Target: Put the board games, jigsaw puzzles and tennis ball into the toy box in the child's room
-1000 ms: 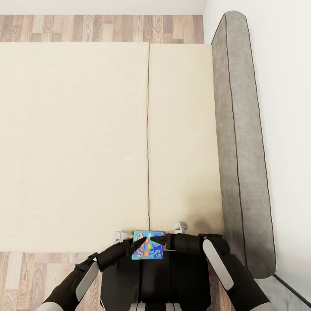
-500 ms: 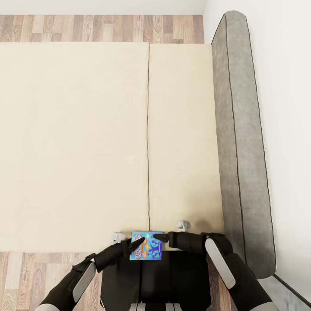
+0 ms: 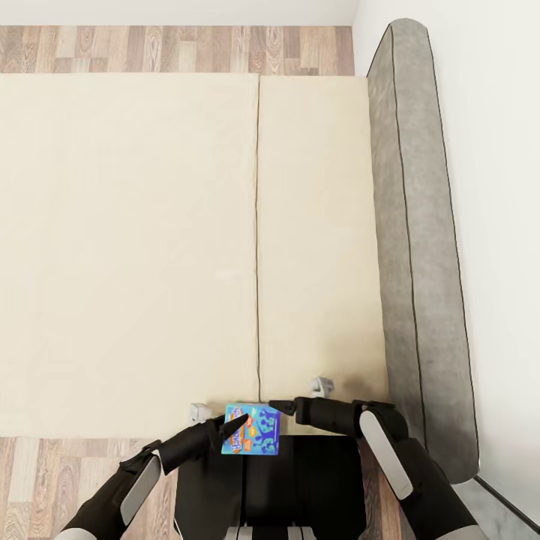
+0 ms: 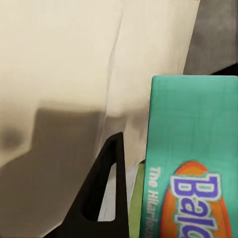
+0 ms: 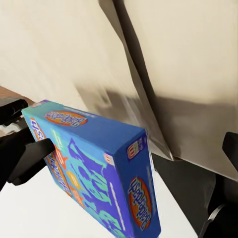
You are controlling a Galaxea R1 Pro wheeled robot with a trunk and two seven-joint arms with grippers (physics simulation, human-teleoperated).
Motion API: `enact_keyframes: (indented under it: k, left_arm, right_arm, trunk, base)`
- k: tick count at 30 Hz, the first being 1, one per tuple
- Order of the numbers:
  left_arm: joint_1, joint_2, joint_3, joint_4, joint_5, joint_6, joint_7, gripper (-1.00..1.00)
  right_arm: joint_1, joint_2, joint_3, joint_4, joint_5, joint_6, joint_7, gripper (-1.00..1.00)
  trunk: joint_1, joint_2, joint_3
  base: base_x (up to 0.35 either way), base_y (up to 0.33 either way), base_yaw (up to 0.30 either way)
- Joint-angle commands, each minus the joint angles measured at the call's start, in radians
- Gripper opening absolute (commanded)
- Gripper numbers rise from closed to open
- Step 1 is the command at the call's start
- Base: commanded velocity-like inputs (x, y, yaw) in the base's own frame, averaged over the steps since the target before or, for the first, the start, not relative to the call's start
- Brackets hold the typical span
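A blue board game [image 3: 256, 430] with cartoon figures hangs just past the near edge of the bed [image 3: 135, 225], over my own dark base. My left gripper [image 3: 234, 427] is shut on its left side. In the left wrist view the box's teal end [image 4: 193, 144] sits right beside one black finger [image 4: 106, 191]. My right gripper [image 3: 276, 407] stands open just right of the box, not touching it. The right wrist view shows the board game [image 5: 99, 163] tilted, with the left gripper's finger [image 5: 29, 153] on its far end. The toy box and table are out of view.
The beige mattress stretches ahead with a seam [image 3: 257, 225] down its middle. A grey headboard [image 3: 420, 225] runs along the right by the white wall. Wood-plank floor [image 3: 150, 49] shows beyond the bed and at the lower left.
My right gripper has let go of the board game and drawn back to the right. The left gripper has carried the box slightly left and toward me.
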Motion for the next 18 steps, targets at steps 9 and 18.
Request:
enact_keyframes:
  k: [9, 18]
  left_arm:
    - [0.002, 0.006, 0.074, 0.0, 0.011, 0.011, -0.122, -1.0]
    - [0.007, 0.007, 0.123, 0.001, 0.009, 0.016, -0.192, -1.0]
  right_arm:
    - [0.007, -0.002, -0.001, -0.032, 0.005, 0.001, 0.003, 1.0]
    - [0.013, -0.002, -0.001, -0.067, 0.008, 0.001, 0.001, 1.0]
  trunk:
    - [0.0, -0.001, 0.0]
    - [0.0, -0.001, 0.0]
  base:
    - [0.0, 0.0, 0.0]
    - [0.0, 0.0, 0.0]
